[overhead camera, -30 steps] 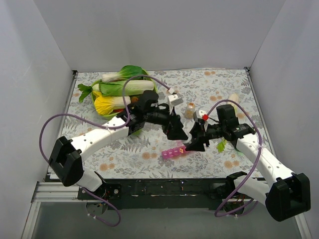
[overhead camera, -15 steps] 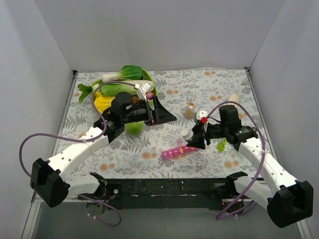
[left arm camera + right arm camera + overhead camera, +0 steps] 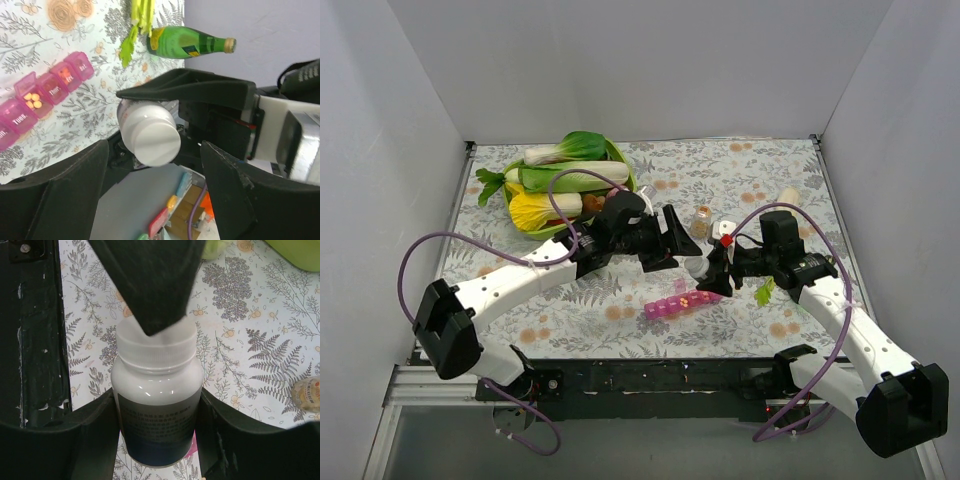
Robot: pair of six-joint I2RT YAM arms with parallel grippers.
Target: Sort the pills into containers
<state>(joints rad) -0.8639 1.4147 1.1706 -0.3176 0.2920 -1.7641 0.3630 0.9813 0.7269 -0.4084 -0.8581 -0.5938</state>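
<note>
My right gripper is shut on a white pill bottle, held up over the patterned cloth; in the top view it carries the bottle just above the containers, a pink pill organiser. My left gripper is open, and the bottle's white cap sits at its fingertips with a gap on both sides. One left finger crosses in front of the cap. The organiser has one lid open, with small orange pills inside. The left gripper reaches in from the left.
A green bowl of vegetables stands at the back left. A small clear jar is behind the bottle. A green bottle lies beside a leafy sprig. The sprig is under my right arm.
My left arm swung away toward the vegetable bowl and has come back to the bottle's cap. The right gripper has kept hold of the bottle and barely moved.
</note>
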